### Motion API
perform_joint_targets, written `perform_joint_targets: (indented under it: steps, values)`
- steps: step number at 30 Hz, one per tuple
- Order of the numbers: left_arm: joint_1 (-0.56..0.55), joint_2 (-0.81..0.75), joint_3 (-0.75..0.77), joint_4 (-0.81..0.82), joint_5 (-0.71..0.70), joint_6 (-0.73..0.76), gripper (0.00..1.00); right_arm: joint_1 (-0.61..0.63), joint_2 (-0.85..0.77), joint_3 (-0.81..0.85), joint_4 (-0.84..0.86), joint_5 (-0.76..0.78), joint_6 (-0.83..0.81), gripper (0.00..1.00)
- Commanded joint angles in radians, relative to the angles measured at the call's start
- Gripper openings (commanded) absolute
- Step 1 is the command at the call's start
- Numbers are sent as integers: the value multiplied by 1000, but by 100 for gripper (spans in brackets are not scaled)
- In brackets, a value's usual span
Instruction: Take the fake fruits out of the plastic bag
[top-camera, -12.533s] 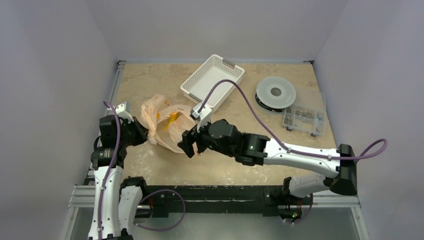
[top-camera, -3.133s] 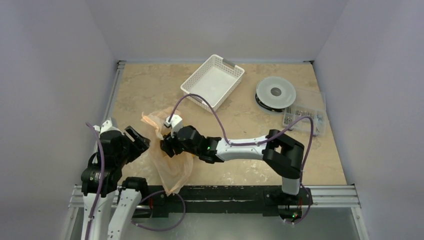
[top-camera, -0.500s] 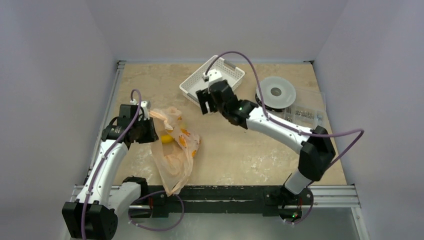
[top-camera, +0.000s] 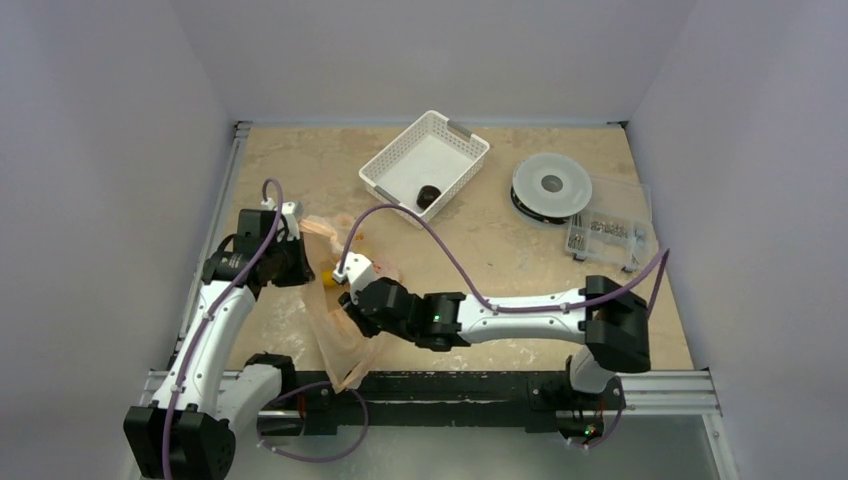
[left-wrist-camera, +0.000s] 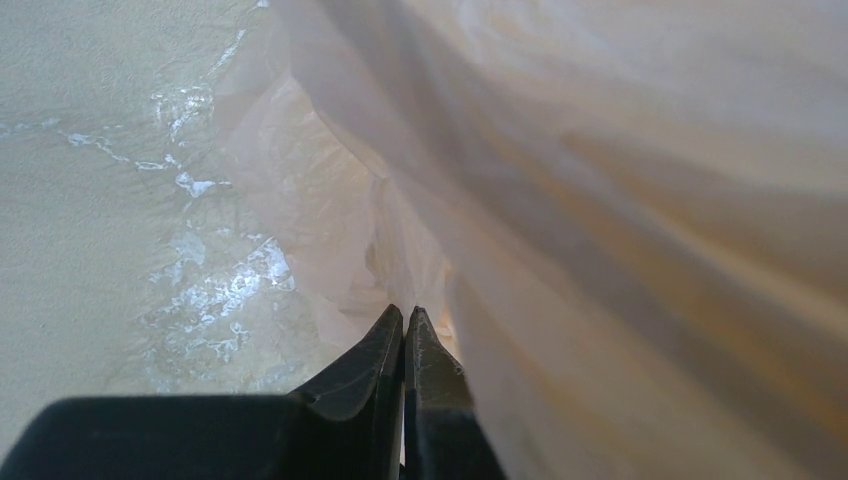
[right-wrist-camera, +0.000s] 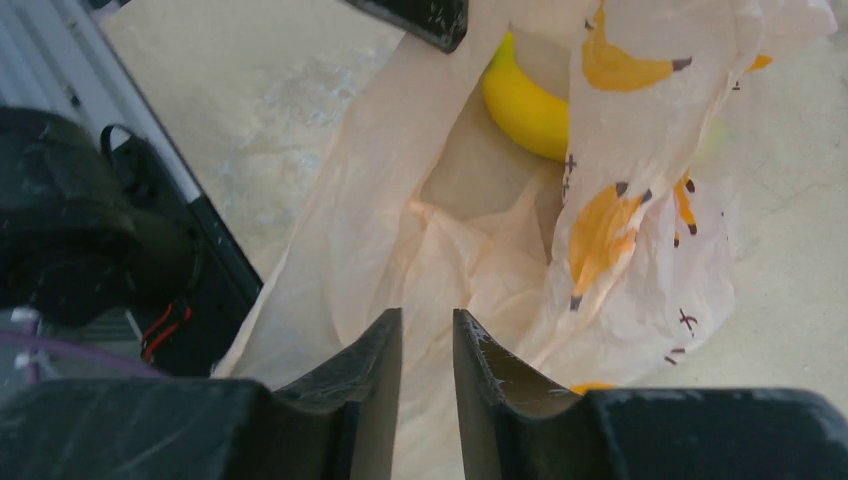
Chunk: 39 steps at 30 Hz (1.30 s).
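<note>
The pale-orange plastic bag (top-camera: 340, 345) with yellow banana prints lies at the near left of the table. My left gripper (top-camera: 291, 262) is shut on its upper edge and holds its mouth up; in the left wrist view the fingertips (left-wrist-camera: 403, 316) pinch thin bag film (left-wrist-camera: 600, 200). My right gripper (top-camera: 352, 300) hovers over the bag's mouth, jaws slightly apart and empty (right-wrist-camera: 427, 315). A yellow fruit (right-wrist-camera: 525, 105) lies inside the bag (right-wrist-camera: 480, 250). A dark brown-maroon fruit (top-camera: 428, 196) lies in the white basket (top-camera: 395, 145). The red-orange fruit is hidden.
A grey spool (top-camera: 551, 185) and a clear parts box (top-camera: 608, 238) sit at the back right. The black rail at the table's near edge (top-camera: 450, 385) runs just below the bag. My left finger (right-wrist-camera: 420, 15) shows at the top of the right wrist view.
</note>
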Motion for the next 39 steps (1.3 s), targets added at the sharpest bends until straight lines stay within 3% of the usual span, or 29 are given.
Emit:
perform_joint_targets:
  steps: [1, 9, 15, 19, 32, 39]
  values:
    - [-3, -20, 20, 16, -15, 3, 0, 8, 121, 125, 42, 181, 90, 21]
    - [-5, -42, 17, 16, -38, -6, 0, 12, 300, 242, -30, 311, 117, 14]
    - [-7, -44, 18, 16, -37, -8, 0, 12, 395, 337, -116, 341, 131, 13]
    - [-12, -51, 16, 14, -41, -8, 0, 12, 411, 381, -202, 451, 150, 13]
    - [-25, -51, 15, 13, -41, -6, 0, -40, 455, 447, -236, 488, 116, 25]
    - [-29, -49, 16, 14, -42, -6, 0, -71, 497, 482, -262, 490, 105, 37]
